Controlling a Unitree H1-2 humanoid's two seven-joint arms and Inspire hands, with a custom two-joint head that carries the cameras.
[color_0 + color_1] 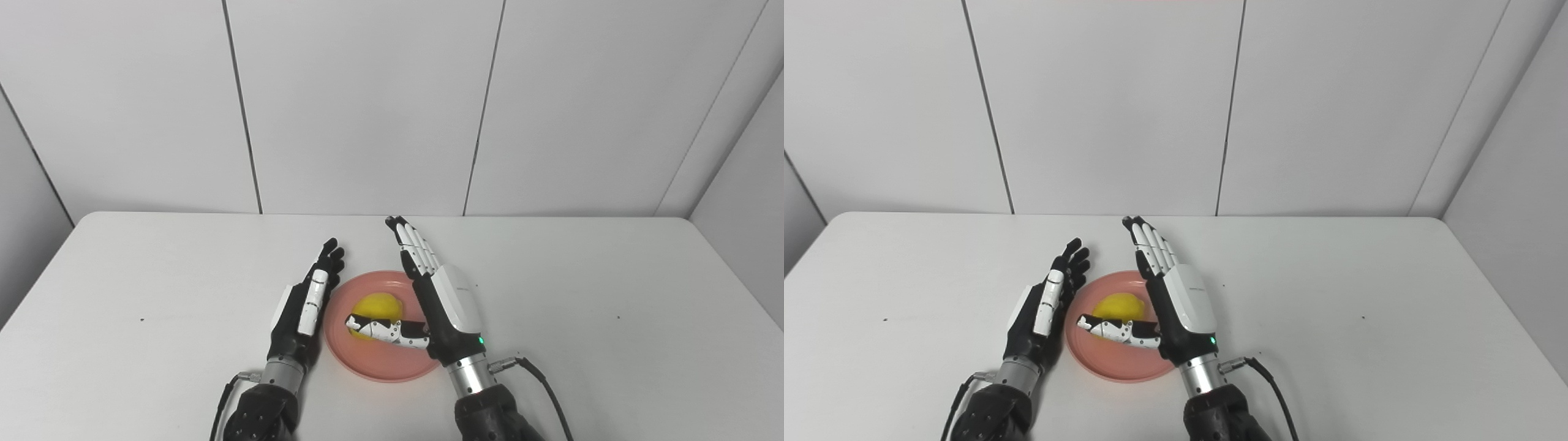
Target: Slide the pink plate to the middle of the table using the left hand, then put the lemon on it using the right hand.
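The lemon [375, 308] sits on the pink plate [367, 358] — left hand [306, 306] and right hand [441, 294] both spread, holding nothing.

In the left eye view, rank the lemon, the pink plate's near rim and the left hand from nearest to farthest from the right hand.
1. lemon, beside the right hand, behind its thumb.
2. pink plate near rim, just below the thumb.
3. left hand, across the plate, leftward.

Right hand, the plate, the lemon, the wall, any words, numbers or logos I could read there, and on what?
No text can be read.
Right hand: faint grey mark on its white back cover, too small and blurred to read; a green light glows near the wrist.
Left hand, pink plate, lemon: none.
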